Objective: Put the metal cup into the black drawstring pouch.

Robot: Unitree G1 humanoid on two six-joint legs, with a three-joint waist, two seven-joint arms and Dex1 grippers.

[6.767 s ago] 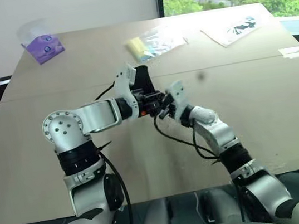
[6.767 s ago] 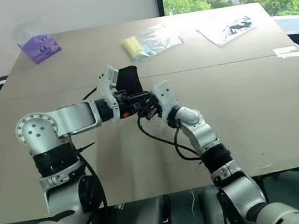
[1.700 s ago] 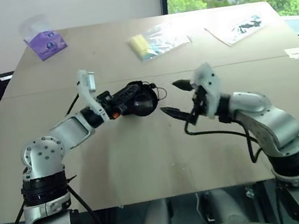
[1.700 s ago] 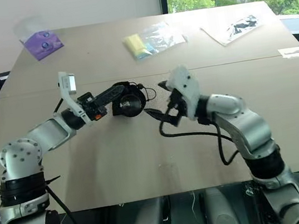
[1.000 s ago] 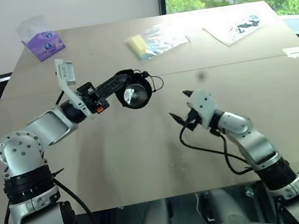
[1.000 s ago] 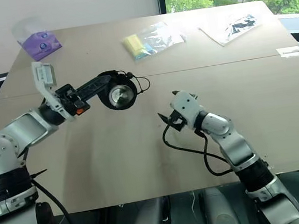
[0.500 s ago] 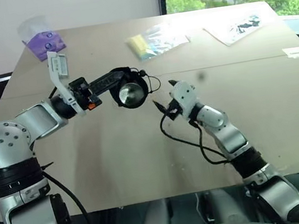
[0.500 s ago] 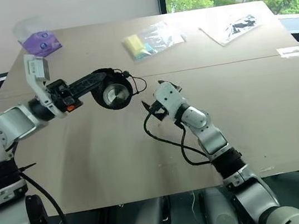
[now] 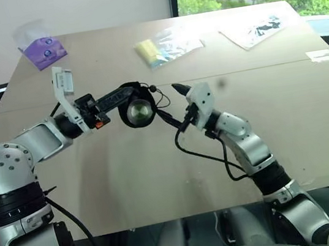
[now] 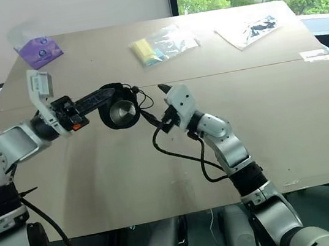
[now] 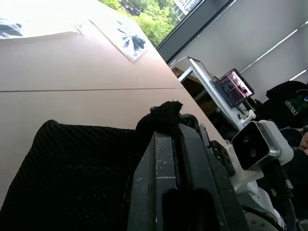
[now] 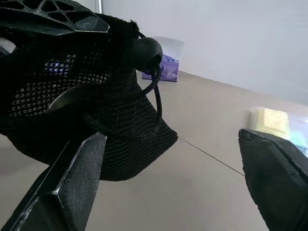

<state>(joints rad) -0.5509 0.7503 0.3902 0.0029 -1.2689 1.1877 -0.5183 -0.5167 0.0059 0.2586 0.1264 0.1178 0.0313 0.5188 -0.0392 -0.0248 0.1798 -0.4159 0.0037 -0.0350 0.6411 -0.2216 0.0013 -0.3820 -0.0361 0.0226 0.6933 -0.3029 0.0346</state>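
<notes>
Black mesh fabric is being pinched by the left end effector [image 9: 120, 96], whose fingers are clamped together on the pouch [image 9: 132, 105] so that it is being held up above the bench [image 9: 312, 113], mouth turned up toward the head cameras. Inside it the cup [image 9: 140, 109] is already sitting, its shiny round steel face being shown through the opening; the pouch is being kept aloft, it is judged, so that the cord can be reached. A thin cord [image 12: 156, 91] with a knot is hanging from the gathered mouth. Just beside the pouch, the right end effector [image 9: 170, 105] is being held with its fingers spread wide and empty, apparently being lined up on that cord. Soft, perforated cloth is being contrasted with smooth, hard metal.
</notes>
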